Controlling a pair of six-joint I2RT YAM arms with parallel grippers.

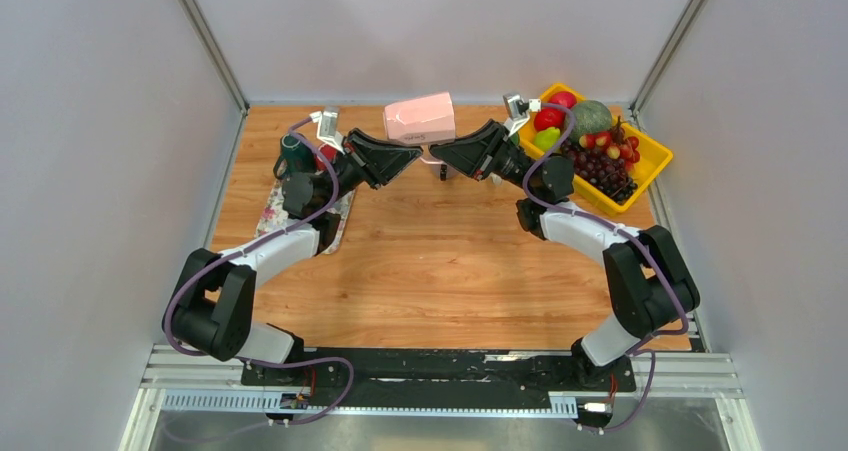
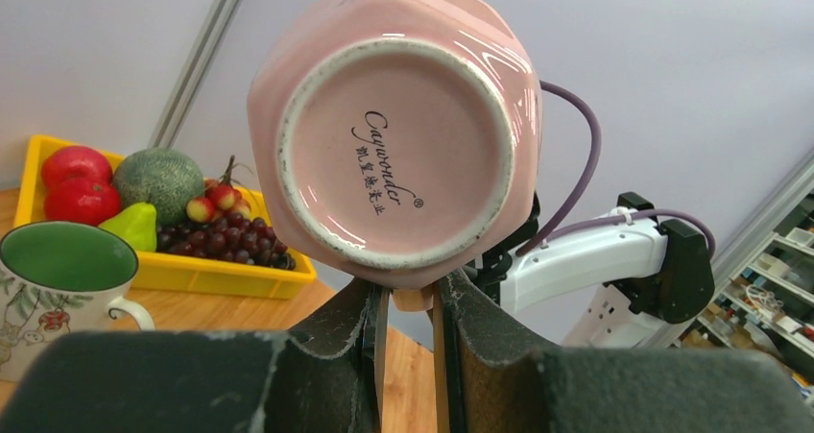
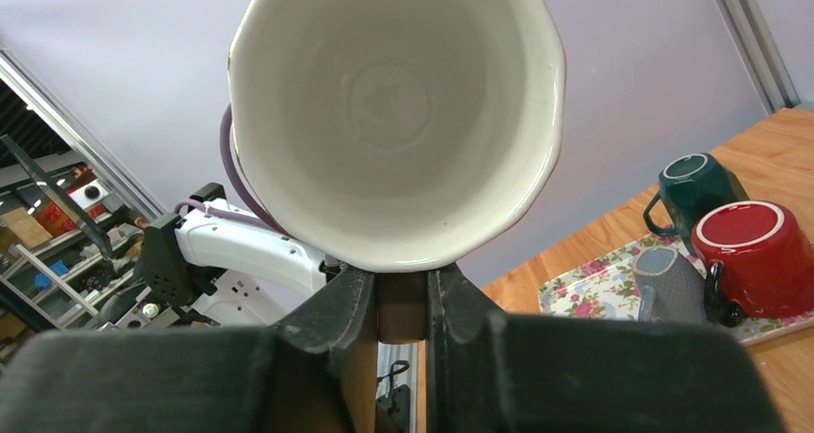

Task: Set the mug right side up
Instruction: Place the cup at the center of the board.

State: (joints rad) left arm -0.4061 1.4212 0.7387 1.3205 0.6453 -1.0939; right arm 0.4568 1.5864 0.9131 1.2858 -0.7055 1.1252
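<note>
Mug [image 1: 420,119] aloft over wooden table [image 1: 440,261]

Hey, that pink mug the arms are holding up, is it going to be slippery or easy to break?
Probably slippery: the pink mug has a glossy glaze with bright highlights. Likely rigid but breakable, since its unglazed foot ring looks ceramic. Pinched only at the handle by both claws, it may pivot.

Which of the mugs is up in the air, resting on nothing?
The pink mug, gripped between the left gripper and right gripper; the red mug, grey mug and dark green mug sit at table level.
</note>
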